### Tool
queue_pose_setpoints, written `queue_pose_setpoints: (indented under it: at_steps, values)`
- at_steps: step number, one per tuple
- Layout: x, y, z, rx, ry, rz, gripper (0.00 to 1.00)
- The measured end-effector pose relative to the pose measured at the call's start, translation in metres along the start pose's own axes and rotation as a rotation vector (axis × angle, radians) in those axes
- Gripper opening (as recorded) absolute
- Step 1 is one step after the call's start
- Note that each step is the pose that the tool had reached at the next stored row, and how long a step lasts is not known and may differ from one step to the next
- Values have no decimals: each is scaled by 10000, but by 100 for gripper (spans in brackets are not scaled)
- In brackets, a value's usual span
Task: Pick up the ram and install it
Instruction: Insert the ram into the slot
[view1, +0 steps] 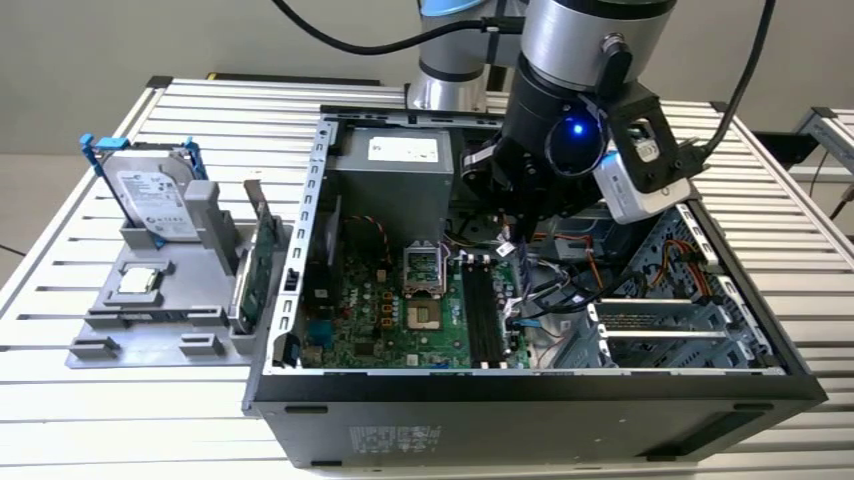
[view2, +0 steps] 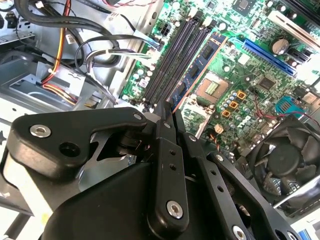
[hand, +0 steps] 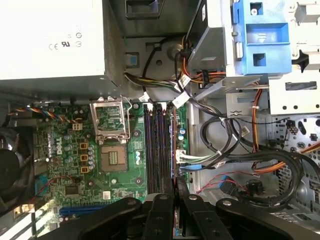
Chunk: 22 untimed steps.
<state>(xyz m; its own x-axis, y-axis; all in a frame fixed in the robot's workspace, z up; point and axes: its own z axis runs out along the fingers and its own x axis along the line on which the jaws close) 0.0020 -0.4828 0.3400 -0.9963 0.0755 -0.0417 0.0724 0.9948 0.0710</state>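
Gripper (view1: 531, 215) is down inside the open computer case (view1: 300, 300), over the motherboard (view1: 380, 305). In both wrist views you can see the fingers (hand: 162, 200) closed on the ram (hand: 173, 145), clamping its thin faces with the stick edge-on between them.

Key relation: the ram (view2: 197, 67) runs out from the fingertips with its long axis parallel to the black memory slots (hand: 156, 145). In the exterior view that axis goes near to far. It lines up with the outermost slot, on the side away from the empty processor socket (hand: 111, 161), which is toward the exterior view's right. Its lower edge is still above the slot, not in it. The slot latches are not clear enough to judge.

Only one arm here, so no choice of side. Loose cables (hand: 225, 150) sit just beside the slot row, on the side away from the socket. My read is you have little room there.

The parts tray (view1: 147, 325) on the exterior view's left holds the hard drive (view1: 150, 200), a silver chip (view1: 140, 282) and a green card (view1: 260, 265), well apart from the gripper.

Writing: there is a white printed label on the power supply (hand: 50, 40), one on the hard drive, and white print on the motherboard. I'm not reading any of it off.
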Motion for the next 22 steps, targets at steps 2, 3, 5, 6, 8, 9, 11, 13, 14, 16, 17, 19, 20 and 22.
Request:
queue_pose_setpoints:
  at_steps: [2, 3, 5, 6, 8, 9, 11, 13, 14, 16, 17, 19, 20, 22]
  values:
    - [0, 0, 5, 1, 0, 0, 0]
    - [0, 0, 8, 0, 0, 0, 0]
    - [1, 2, 14, -1, 0, 0, 0]
    - [1, 3, 17, -1, 0, 0, 0]
    - [1, 4, 20, -1, 0, 0, 0]
    - [1, 5, 22, 1, 1, 0, 0]
    - [2, 8, 29, 0, 0, 0, 0]
    - [2, 10, 34, 0, 0, 0, 0]
    - [2, 10, 35, 3, 1, 0, 0]
    - [3, 10, 38, 2, 1, 0, 0]
    - [3, 10, 40, 1, 1, 0, 0]
    - [3, 10, 43, 1, 0, 0, 0]
    - [3, 10, 44, 0, 0, 0, 0]
    - [3, 10, 47, -6, 1, 0, 0]
